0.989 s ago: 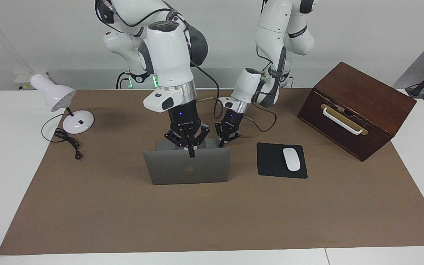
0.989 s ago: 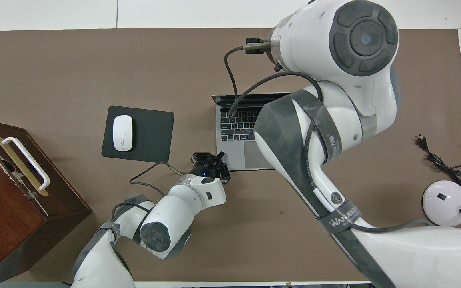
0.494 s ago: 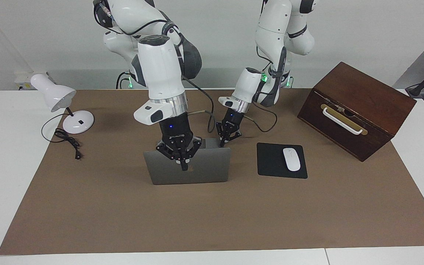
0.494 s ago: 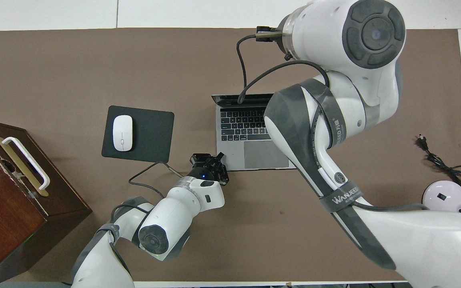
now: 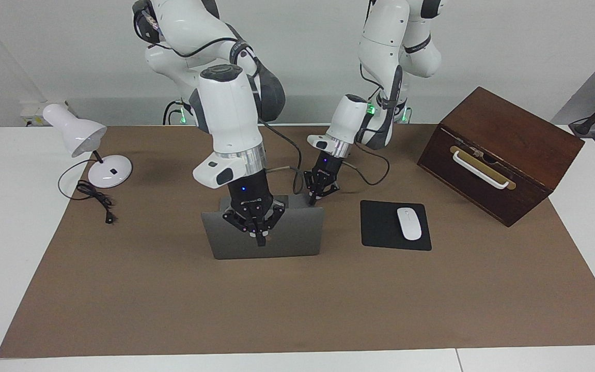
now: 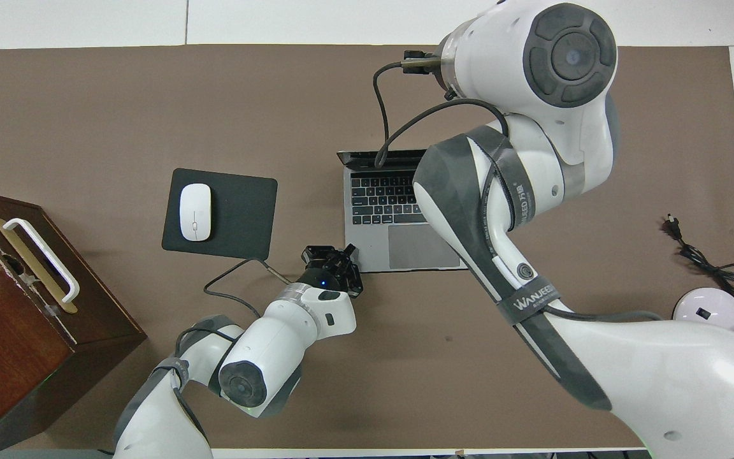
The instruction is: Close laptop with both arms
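At mat centre, the laptop (image 5: pixel 264 235) stands open, lid upright, beside the mouse pad (image 5: pixel 394 226), which lies toward the left arm's end. Both grippers have fingertips closed together and grasp nothing. Right gripper (image 5: pixel 261 236) hangs in front of the lid's outer face, near its middle; contact cannot be confirmed. Left gripper (image 5: pixel 314 198) sits low at the base corner nearest the robots, on the pad side.
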`<state>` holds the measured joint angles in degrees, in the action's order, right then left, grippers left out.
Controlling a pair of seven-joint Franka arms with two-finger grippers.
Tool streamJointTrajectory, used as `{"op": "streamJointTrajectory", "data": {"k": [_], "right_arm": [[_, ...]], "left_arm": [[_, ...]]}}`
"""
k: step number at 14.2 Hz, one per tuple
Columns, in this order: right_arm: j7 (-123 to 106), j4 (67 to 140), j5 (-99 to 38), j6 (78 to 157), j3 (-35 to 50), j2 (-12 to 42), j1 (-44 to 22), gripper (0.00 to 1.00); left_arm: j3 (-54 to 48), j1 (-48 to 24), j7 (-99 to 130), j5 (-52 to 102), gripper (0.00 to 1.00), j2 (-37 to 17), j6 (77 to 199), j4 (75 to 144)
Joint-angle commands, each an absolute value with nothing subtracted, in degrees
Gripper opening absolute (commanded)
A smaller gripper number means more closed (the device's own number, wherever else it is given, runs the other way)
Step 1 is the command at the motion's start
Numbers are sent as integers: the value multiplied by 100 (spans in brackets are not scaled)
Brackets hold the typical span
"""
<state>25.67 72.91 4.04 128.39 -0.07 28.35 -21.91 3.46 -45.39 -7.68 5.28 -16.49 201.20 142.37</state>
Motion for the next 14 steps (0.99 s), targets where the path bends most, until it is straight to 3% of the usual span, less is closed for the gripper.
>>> {"op": "streamJointTrajectory", "data": {"k": [1,14], "right_arm": [[2584,7356,229,12674,44,2839,-2092,0],[2364,7549,-167,11980,61,2751,-2074,0]], "left_arm": [[439,-4605,-932,571,0,-1749,20013,14607],[439,-4614,-1116,571,0,-1767,19986,14678]]}}
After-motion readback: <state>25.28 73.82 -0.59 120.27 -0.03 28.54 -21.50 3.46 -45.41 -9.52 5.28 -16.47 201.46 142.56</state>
